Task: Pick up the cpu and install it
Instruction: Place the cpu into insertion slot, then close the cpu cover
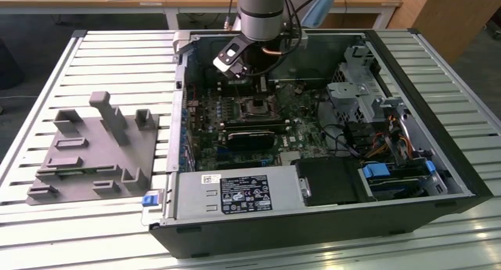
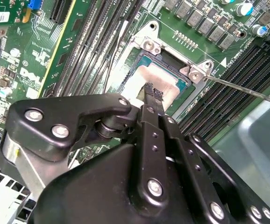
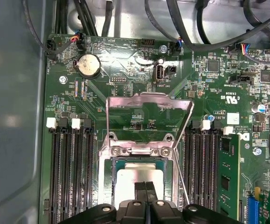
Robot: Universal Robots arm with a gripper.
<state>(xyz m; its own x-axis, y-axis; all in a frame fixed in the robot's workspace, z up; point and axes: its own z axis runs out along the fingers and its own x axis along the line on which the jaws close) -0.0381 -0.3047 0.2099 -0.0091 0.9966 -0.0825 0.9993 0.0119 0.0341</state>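
The cpu (image 3: 128,182), a small square chip with a silvery top, lies flat in the open socket (image 3: 106,161) on the green motherboard. It shows again in the second wrist view as the pale cpu (image 2: 142,74). The metal load plate (image 3: 149,100) stands hinged up behind it, and the thin lever (image 2: 242,87) is swung free. My gripper (image 3: 146,185) hangs directly over the chip with its two black fingers pressed together and nothing between them. Whether the tips of the gripper (image 2: 153,92) touch the chip I cannot tell. In the exterior view the gripper (image 1: 252,85) is low inside the case.
The open computer case (image 1: 438,164) lies on a slatted table. A grey plastic tray (image 1: 94,152) sits at the exterior view's left. A long black card (image 1: 250,135) lies just in front of the socket. Memory slots (image 3: 69,177) flank the socket, and cables (image 3: 209,28) run along the board's edge.
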